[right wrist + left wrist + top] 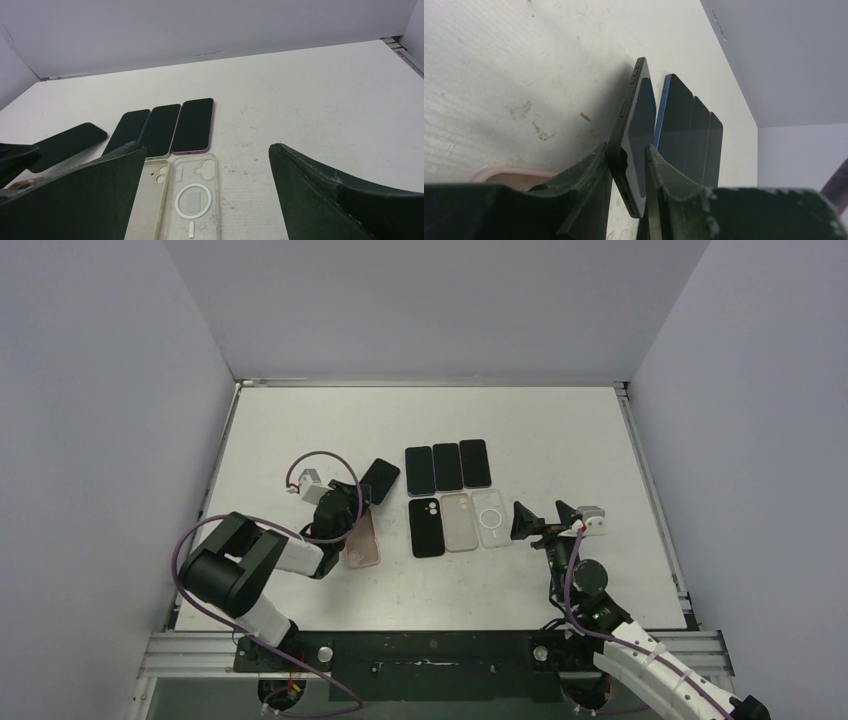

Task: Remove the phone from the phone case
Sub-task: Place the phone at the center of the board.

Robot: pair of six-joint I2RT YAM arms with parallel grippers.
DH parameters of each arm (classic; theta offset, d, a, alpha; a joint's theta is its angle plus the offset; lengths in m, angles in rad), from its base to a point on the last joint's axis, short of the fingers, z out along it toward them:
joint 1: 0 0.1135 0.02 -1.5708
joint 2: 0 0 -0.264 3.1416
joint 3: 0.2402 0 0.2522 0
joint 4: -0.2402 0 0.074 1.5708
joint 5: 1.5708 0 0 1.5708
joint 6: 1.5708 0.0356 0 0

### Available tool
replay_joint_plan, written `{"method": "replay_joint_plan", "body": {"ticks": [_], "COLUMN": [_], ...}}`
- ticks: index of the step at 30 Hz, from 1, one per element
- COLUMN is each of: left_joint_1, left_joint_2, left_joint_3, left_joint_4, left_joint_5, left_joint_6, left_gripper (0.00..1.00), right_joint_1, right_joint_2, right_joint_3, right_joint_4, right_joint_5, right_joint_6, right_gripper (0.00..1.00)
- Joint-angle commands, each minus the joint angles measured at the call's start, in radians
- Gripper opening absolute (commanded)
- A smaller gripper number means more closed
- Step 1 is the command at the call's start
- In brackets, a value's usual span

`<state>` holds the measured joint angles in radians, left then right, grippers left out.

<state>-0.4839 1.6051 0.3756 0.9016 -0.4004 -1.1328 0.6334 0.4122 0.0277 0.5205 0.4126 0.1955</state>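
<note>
Just beyond pink case (362, 548), phone (639, 100) is out, sitting between left gripper (628, 155) jaws; clamped or slack, cannot tell. Right gripper (541, 515) spread wide, empty. Remaining, likely: lay phone down.

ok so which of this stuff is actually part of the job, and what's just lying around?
In the job: black phone, between the fingers of the left pincer; pink case on the table by it.

Lying about: row of three phones; black case; beige case; clear case; right pincer, open, holding nothing.
</note>
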Motion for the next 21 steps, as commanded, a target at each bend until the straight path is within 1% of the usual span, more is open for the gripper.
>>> {"method": "replay_joint_plan", "body": {"ticks": [1, 5, 8, 14, 21], "left_joint_1": [-0.005, -0.007, -0.007, -0.007, -0.012], "left_joint_2": [-0.020, -0.046, -0.053, -0.025, 0.029], "left_joint_3": [-0.016, -0.016, -0.015, 0.040, 0.118], "left_joint_4": [0.050, 0.010, 0.010, -0.014, -0.057], "left_joint_5": [-0.037, -0.028, -0.007, 0.056, 0.123], "left_joint_6": [-0.006, 0.030, 0.070, 0.141, 0.190], "left_gripper": [0.31, 0.41, 0.47, 0.52, 0.56], "right_joint_1": [-0.008, -0.008, -0.008, -0.008, -0.009], "right_joint_2": [0.008, 0.011, 0.019, 0.055, 0.048], "right_joint_3": [0.013, 0.014, 0.016, 0.026, 0.023], "right_joint_4": [0.031, 0.026, 0.025, 0.031, 0.030], "right_joint_5": [0.014, 0.017, 0.017, 0.008, 0.011], "right_joint_6": [0.002, 0.002, 0.002, 0.002, -0.004], "right_gripper": [1.00, 1.00, 1.00, 1.00, 1.00]}}
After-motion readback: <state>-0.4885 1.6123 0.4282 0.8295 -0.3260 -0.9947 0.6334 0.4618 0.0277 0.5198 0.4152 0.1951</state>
